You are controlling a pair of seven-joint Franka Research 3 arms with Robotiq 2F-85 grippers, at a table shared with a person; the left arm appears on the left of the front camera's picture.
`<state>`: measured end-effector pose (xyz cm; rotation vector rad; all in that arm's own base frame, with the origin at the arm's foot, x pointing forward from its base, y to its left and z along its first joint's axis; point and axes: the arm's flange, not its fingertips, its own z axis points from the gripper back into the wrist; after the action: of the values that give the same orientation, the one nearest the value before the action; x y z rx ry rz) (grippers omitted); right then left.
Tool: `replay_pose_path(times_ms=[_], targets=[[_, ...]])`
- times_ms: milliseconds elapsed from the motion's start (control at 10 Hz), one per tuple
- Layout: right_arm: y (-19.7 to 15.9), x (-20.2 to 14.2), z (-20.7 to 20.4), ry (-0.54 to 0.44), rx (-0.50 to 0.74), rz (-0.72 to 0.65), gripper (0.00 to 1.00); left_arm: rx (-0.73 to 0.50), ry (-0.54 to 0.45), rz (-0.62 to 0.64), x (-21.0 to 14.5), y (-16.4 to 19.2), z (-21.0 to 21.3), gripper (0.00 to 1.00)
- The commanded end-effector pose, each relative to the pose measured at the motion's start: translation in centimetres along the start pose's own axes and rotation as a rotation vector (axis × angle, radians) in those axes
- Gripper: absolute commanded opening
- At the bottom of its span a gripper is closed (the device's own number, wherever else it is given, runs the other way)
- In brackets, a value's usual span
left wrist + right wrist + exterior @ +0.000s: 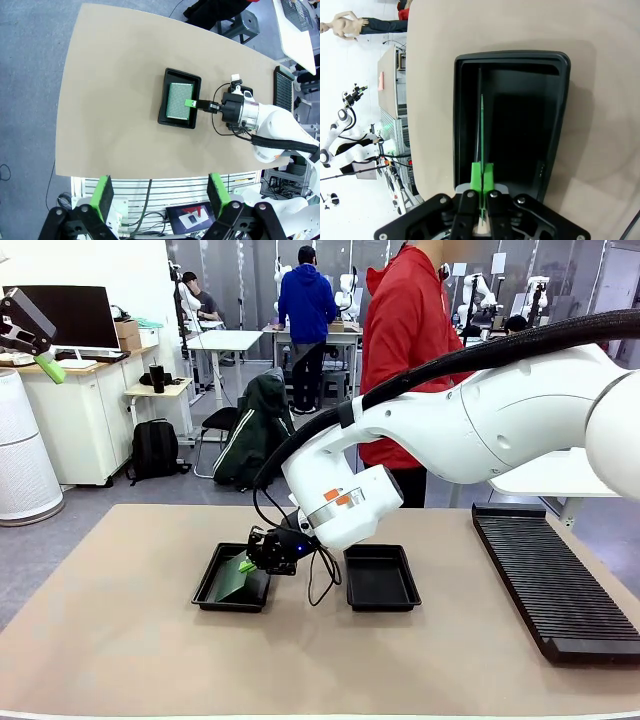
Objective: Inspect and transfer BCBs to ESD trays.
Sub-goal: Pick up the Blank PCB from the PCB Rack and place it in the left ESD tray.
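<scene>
A green BCB leans tilted inside the left ESD tray, and my right gripper is shut on its near edge. The right wrist view has the BCB edge-on as a thin green line above the tray's floor, pinched between my green pads. From high above, the left wrist view shows the same BCB over its tray with the right gripper at its edge. The second ESD tray lies empty just to the right. My left gripper hangs open, high and far to the left.
A long black ribbed rack lies along the table's right side. A person in a red jacket stands at the far edge behind my right arm. Cables dangle from the right wrist between the two trays.
</scene>
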<state>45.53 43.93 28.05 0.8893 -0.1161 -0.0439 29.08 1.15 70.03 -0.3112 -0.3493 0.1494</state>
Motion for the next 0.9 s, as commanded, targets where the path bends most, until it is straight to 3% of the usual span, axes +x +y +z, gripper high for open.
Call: replay_pose_path(times_ms=[0, 100, 600, 700, 800], targets=[[0.4, 0.0, 0.2, -0.002, 0.004, 0.008, 0.02, -0.003, 0.002, 0.004, 0.0, 0.1, -0.2, 1.0], [0.0, 0.0, 0.0, 0.0, 0.0, 0.0, 0.02, -0.003, 0.002, 0.004, 0.0, 0.1, -0.2, 1.0], [2.7, 0.5, 0.7, 0.022, -0.156, 0.002, 0.48, -0.003, 0.002, 0.004, 0.0, 0.1, -0.2, 1.0], [3.6, 0.5, 1.1, 0.022, -0.19, 0.014, 0.45, -0.003, 0.002, 0.004, 0.0, 0.1, -0.2, 1.0], [4.8, 0.4, 1.7, 0.012, -0.209, 0.03, 0.67, -0.003, 0.002, 0.004, 0.0, 0.1, -0.2, 1.0]])
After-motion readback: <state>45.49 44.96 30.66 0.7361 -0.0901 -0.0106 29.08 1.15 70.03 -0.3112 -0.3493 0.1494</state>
